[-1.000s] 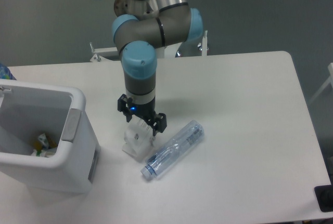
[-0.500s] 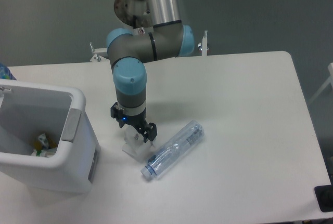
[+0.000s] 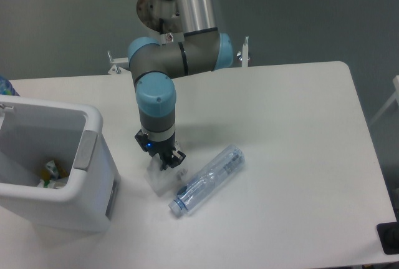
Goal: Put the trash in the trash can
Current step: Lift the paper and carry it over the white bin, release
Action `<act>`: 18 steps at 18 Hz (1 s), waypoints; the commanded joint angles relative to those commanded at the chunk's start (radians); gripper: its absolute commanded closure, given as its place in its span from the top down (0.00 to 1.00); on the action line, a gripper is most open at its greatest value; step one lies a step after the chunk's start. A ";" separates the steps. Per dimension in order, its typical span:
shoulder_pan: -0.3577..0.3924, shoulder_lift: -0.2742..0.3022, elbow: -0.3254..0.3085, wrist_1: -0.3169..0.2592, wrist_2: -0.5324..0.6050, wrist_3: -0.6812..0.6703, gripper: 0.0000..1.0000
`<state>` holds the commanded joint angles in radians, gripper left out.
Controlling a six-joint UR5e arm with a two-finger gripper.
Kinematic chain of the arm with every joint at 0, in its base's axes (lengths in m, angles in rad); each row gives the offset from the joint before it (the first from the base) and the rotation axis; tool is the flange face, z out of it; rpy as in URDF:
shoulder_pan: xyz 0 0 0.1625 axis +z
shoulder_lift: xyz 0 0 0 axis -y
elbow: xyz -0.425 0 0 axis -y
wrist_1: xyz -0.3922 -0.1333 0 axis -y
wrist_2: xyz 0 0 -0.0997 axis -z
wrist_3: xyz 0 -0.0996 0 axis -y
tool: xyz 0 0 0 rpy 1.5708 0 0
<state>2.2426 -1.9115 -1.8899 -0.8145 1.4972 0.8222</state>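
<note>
— End effector (image 3: 163,160) first: how wide is it, and what is it on?

— Fingers look drawn close together, pointing straight down, just left of the frame's centre. A small blue light glows on its body. The tips meet the top of a pale, translucent white object (image 3: 161,178) lying on the worktop (image 3: 293,132). They appear pinched on that object's upper edge, but the tips are small and dark, so I cannot tell for sure whether they truly clamp it or only touch it.

— What is that object?

— Hard to name. It is whitish and flat, too blurred to read further.

— And the trash?

— Clear plastic bottle (image 3: 209,179) lies on its side just right of the pale object, running diagonally, its bluish cap (image 3: 176,206) toward the lower left and its base toward the upper right. It is close beside the end effector but not touched by it.

— The trash can?

— White bin (image 3: 93,156) at the lower left of the frame, thick rounded rim, grey panel on its right side. Inside, near the bottom, sits a small carton with green print (image 3: 51,172). The bin stands near the pale object, apart from it.
</note>
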 joint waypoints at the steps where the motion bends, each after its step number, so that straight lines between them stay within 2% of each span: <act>1: 0.011 0.011 0.000 -0.003 0.000 0.002 0.00; 3: 0.017 0.015 0.000 -0.011 0.000 0.003 0.00; 5: 0.043 0.052 0.002 -0.032 -0.015 0.003 0.00; 8: 0.087 0.089 0.018 -0.067 -0.142 -0.003 0.00; 13: 0.146 0.137 0.130 -0.193 -0.326 -0.046 0.00; 18: 0.184 0.167 0.256 -0.195 -0.517 -0.191 0.00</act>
<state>2.4267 -1.7442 -1.6340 -1.0094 0.9805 0.6307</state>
